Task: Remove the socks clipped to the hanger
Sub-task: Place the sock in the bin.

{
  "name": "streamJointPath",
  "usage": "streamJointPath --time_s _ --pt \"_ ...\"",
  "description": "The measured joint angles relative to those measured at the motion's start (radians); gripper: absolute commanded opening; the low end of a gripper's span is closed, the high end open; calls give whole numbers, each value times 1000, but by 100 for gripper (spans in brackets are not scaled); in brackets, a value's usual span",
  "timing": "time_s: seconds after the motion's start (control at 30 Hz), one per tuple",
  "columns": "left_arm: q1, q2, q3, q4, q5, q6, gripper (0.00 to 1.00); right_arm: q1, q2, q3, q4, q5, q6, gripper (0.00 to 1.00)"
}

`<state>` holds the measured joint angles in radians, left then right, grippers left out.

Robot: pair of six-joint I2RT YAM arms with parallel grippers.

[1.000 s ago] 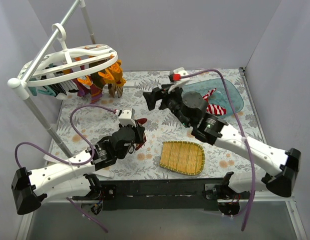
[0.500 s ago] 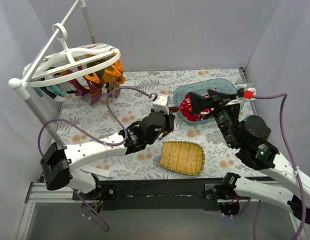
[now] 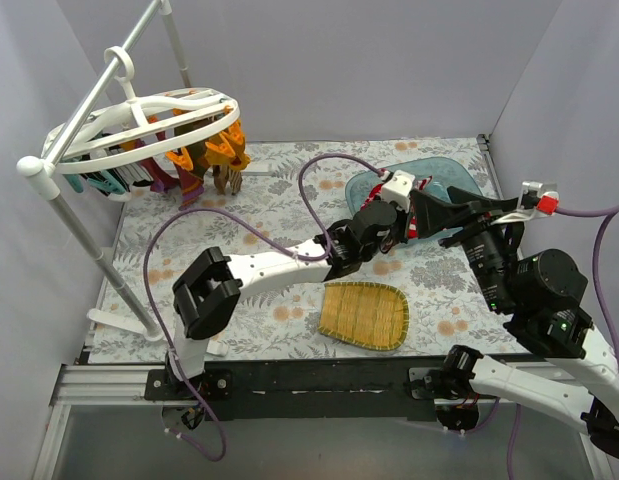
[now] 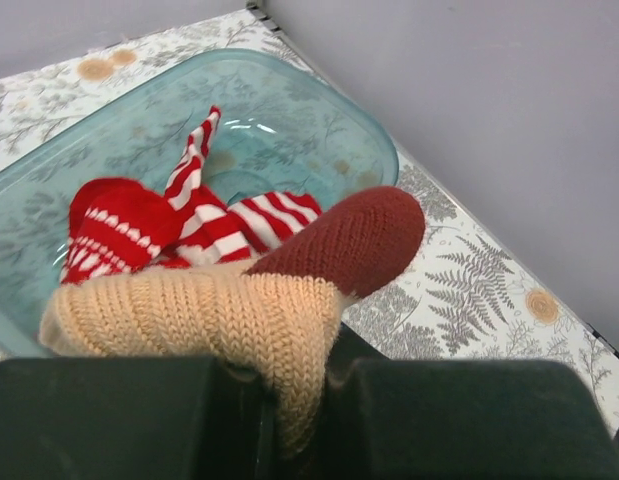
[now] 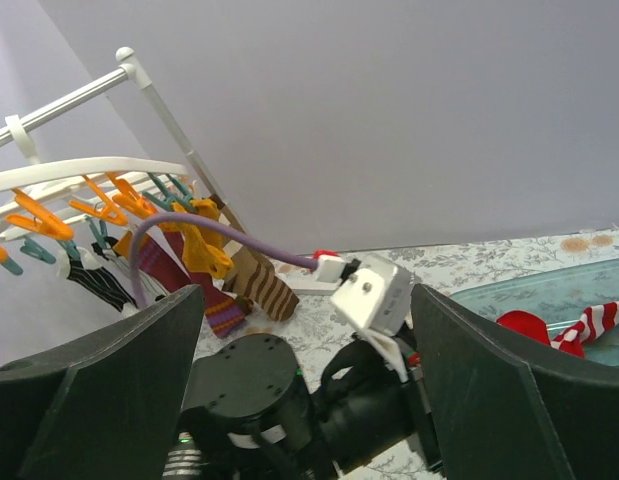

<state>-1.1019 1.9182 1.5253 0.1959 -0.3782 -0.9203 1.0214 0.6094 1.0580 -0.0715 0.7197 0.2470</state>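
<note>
As the left gripper [image 4: 299, 400] reaches over a clear teal tub [image 4: 374, 150] at the far right of the table, it is clamped on a beige sock with a maroon toe [image 4: 239, 315]. The sock is held just above the red-and-white striped socks [image 4: 204, 225] lying in the tub. The right gripper [image 5: 304, 300] hangs above the table, jaws spread wide and holding nothing, facing the white hanger [image 3: 139, 125]. That hanger hangs from a pole stand [image 3: 74, 220] at far left, with more socks [image 3: 189, 175] pinned beneath it by orange and teal clips [image 3: 224, 150].
</note>
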Motion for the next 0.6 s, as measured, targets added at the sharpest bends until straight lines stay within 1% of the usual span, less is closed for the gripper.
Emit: streamJointPath --time_s 0.27,0.37,0.5,0.53,0.57,0.6 --pt "64 248 185 170 163 53 0 0 -4 63 -33 12 -1 92" --pt "95 377 347 190 225 49 4 0 -5 76 -39 16 -4 93" --pt "133 552 580 180 288 34 5 0 -8 80 -41 26 -10 93" --pt "141 595 639 170 299 25 7 0 -8 80 -43 29 -11 93" --pt "149 634 683 166 310 13 15 0 -8 80 -47 32 -11 93" --pt "156 661 705 162 317 6 16 0 -8 80 -50 34 -11 93"
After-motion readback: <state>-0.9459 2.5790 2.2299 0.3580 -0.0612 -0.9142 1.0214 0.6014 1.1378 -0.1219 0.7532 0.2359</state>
